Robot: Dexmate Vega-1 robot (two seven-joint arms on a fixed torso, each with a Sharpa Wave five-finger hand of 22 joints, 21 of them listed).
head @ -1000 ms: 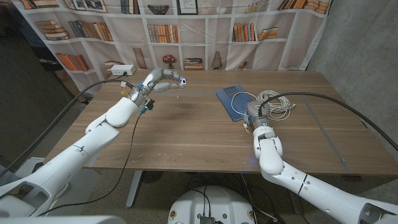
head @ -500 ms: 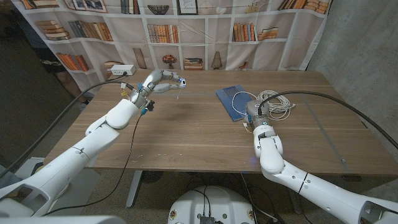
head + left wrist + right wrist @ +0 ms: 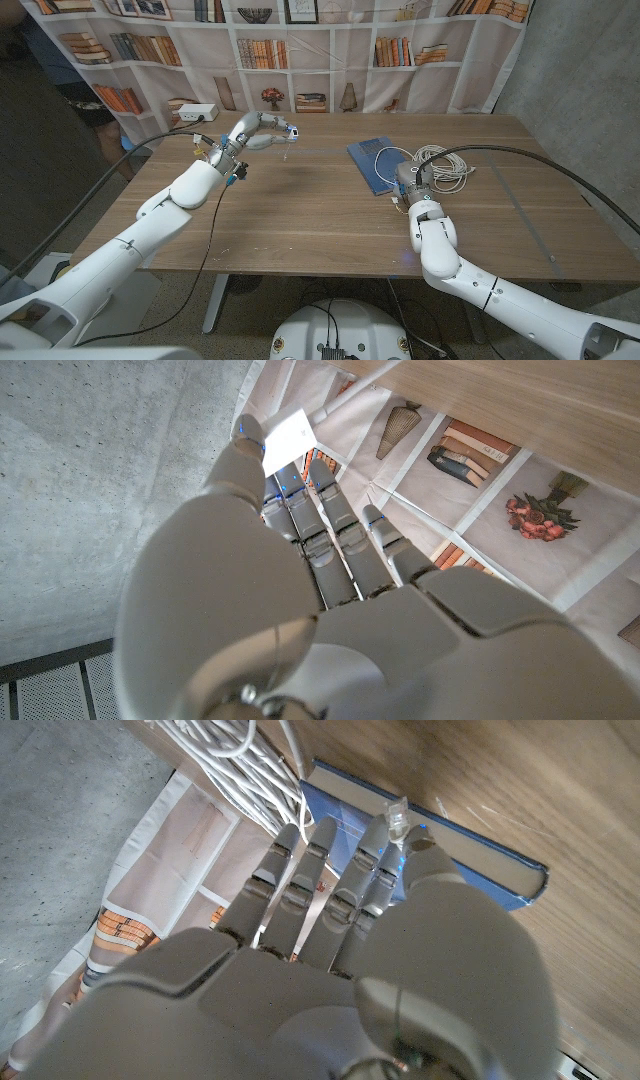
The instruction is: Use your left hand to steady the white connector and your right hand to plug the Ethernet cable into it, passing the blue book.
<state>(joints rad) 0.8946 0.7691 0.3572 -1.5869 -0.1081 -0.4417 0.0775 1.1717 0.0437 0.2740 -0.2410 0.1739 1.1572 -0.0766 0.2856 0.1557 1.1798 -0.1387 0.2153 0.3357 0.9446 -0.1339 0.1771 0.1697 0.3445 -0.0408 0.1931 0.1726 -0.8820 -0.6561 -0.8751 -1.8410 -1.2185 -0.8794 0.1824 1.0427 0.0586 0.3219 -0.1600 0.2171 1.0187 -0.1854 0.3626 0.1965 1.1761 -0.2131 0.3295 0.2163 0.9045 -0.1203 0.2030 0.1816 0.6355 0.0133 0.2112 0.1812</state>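
- Over the far left part of the table (image 3: pixel 300 215), the left hand (image 3: pixel 262 130) is up in the air pinching the white connector (image 3: pixel 291 130) at its fingertips.
- Right hand (image 3: pixel 410 180) sits at the blue book (image 3: pixel 372 160), pinching the clear plug of the Ethernet cable (image 3: pixel 440 162), which lies coiled beside the book.
- No readable labels or writing anywhere.
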